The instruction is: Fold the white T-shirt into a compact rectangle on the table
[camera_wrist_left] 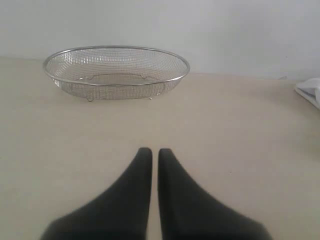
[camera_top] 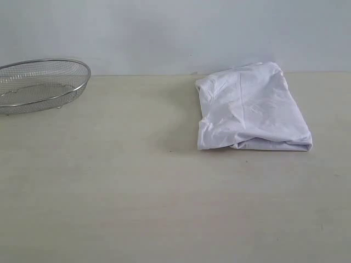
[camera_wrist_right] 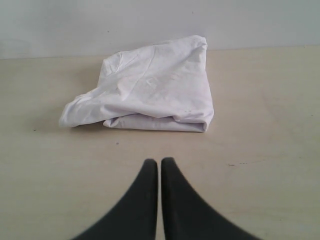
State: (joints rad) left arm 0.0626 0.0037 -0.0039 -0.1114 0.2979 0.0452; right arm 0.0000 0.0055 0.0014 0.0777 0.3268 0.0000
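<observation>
The soft white cotton T-shirt (camera_top: 249, 109) lies as a rumpled, roughly rectangular folded bundle on the broad pale beige table (camera_top: 137, 192), well apart from the round silver wire-mesh basket (camera_top: 38, 85), while the left gripper (camera_wrist_left: 151, 152) and right gripper (camera_wrist_right: 160, 162), black fingers together, seem to hold nothing.

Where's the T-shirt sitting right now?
The white T-shirt lies folded on the right of the exterior view, near the far edge of the table, apart from the wire-mesh basket at far left.

left gripper (camera_wrist_left: 151, 152) — closed, empty | right gripper (camera_wrist_right: 160, 162) — closed, empty
</observation>
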